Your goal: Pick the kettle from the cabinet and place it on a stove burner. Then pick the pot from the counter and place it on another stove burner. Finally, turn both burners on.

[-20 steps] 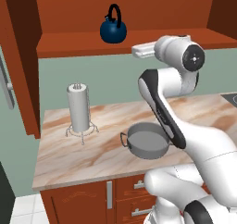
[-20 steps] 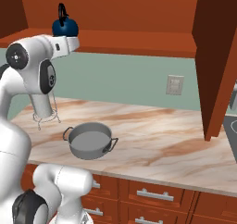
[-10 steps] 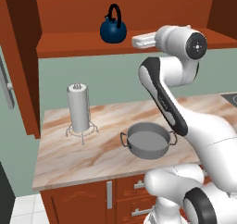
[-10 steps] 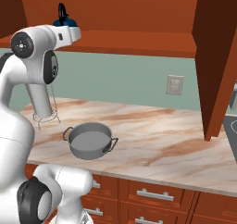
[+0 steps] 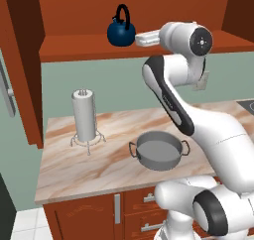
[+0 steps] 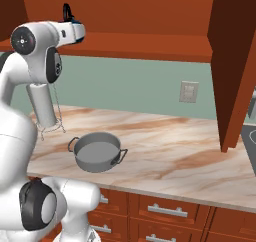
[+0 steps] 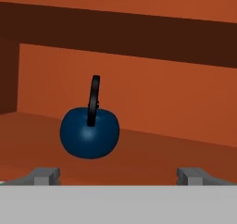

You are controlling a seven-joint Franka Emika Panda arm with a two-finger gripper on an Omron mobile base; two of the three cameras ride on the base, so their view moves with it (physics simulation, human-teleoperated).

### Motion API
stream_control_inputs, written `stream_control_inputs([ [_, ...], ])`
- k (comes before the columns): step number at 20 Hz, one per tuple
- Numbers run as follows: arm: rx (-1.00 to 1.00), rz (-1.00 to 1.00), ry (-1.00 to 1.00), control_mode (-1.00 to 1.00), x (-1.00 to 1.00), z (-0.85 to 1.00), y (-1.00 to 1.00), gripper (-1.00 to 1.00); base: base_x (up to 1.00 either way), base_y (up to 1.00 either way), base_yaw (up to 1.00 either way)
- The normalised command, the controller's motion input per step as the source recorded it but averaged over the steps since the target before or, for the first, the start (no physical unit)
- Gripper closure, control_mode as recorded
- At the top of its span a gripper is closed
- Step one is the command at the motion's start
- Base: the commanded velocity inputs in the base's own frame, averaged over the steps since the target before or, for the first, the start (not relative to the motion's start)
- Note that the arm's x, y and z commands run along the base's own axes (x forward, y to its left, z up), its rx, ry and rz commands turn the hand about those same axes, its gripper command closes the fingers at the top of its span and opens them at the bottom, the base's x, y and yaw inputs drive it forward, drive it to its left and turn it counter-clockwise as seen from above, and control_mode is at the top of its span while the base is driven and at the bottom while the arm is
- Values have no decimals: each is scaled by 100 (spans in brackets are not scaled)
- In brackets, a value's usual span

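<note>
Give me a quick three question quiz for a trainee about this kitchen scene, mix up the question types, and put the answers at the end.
1. True or false: the gripper is closed on the kettle.
2. Multiple choice: where does the pot sit? A) on the cabinet shelf B) on the counter C) on the cooktop
3. Fill in: standing on the counter left of the pot in the left base view is an upright white ____.

Key
1. False: its fingers are wide apart, and the kettle sits ahead of them on the shelf, untouched.
2. B
3. Paper-towel roll
</note>
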Motion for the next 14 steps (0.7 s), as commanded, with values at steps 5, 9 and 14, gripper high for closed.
stream_control_inputs([
  [5, 0, 0, 0, -100, 21, 15, 17, -100, 0, 0, 0],
  [9, 0, 0, 0, -100, 26, 14, 16, -100, 0, 0, 0],
  [14, 0, 0, 0, -100, 27, 5, 18, -100, 0, 0, 0],
])
